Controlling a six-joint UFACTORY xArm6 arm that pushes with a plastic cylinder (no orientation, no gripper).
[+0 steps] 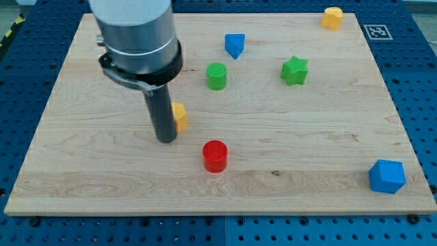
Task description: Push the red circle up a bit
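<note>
Rod parked left of the red circle – not touching it

My tip (166, 140) is just a bare rod with no jaws, sitting beside a half-hidden yellow block (180, 117); the red circle (214, 156) lies lower right of it on the wooden board (89, 171).

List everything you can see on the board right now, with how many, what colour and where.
Red circle: one, red, lower middle.
Green circle: one, green, upper middle.
Green star: one, green, upper right of centre.
Blue block: one, blue, top middle.
Blue block: one, blue, bottom right corner.
Yellow block: one, yellow, top right corner.
Yellow block: one, yellow, partly hidden behind the rod.
Board: one, light wood.
My tip: dark, up-left of the red circle, apart from it.
</note>
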